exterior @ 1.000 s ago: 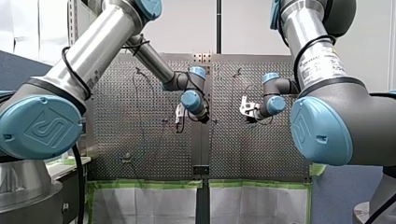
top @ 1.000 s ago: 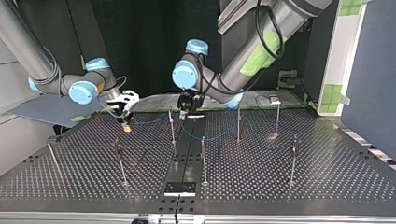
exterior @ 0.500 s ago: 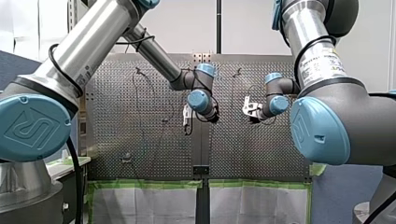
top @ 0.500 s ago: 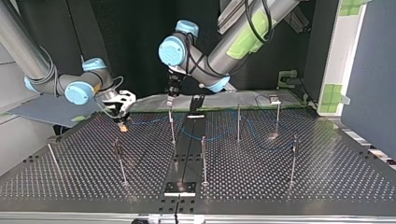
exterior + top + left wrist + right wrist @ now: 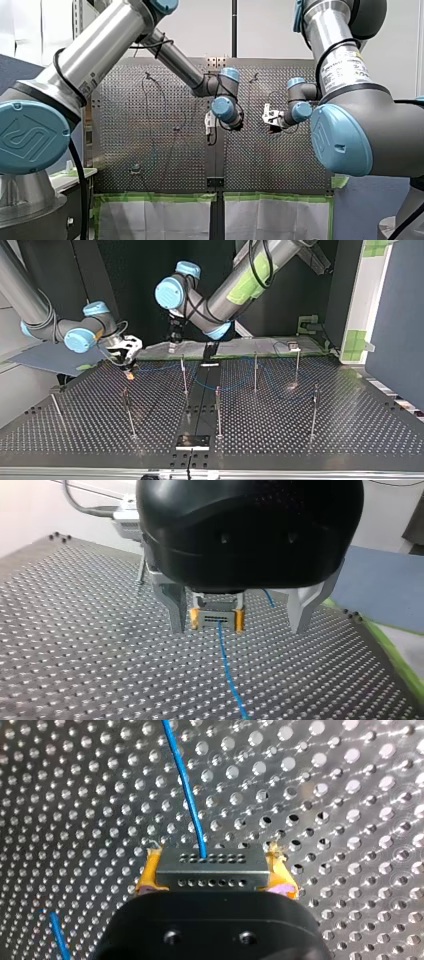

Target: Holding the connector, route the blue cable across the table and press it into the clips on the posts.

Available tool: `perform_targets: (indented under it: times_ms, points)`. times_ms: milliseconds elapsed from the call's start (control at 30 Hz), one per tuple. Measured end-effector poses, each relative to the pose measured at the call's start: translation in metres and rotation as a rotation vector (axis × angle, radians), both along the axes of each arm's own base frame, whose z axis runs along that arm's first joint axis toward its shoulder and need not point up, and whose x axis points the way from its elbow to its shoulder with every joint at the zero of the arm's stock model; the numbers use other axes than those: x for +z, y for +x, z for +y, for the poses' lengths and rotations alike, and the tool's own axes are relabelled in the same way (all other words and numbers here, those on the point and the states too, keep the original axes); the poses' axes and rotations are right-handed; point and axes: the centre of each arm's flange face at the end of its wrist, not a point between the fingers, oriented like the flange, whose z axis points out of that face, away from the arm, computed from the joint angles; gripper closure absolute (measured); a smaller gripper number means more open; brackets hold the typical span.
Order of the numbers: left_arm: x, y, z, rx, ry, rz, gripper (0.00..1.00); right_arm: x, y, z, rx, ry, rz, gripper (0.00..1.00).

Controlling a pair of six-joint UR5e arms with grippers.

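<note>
Pinching connector (image 5: pixel 210 868), right gripper (image 5: pixel 129 371) slants tableward (yellow pads (image 5: pixel 148 874)).

1. Black housing (image 5: pixel 210 940) hid most of my right gripper's (image 5: pixel 215 870) yellow pads (image 5: pixel 148 872).
2. The thin blue cable (image 5: pixel 186 785) ran into the grey perforated metal connector (image 5: pixel 210 868).
3. Top view: clips on the slim metal posts (image 5: pixel 184 374) were too small to tell.

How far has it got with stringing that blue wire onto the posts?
Done: my right gripper is shut on the connector. In hand: the blue cable trails from it across the table among the posts. To do: pressing it into the clips; I cannot see it seated in any. My left gripper is shut on another connector.
</note>
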Motion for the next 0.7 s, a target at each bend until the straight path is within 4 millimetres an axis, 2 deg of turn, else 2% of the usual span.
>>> perform_targets:
  times_ms: [367, 700]
  points:
    - [-0.032, -0.009, -0.028, 0.053, 0.059, 0.063, 0.00, 0.017, -0.006, 0.004, 0.023, -0.004, 0.007, 1.00]
    - [-0.056, -0.003, -0.045, 0.109, 0.083, 0.069, 0.00, 0.016, -0.008, 0.013, 0.061, 0.018, 0.028, 1.00]
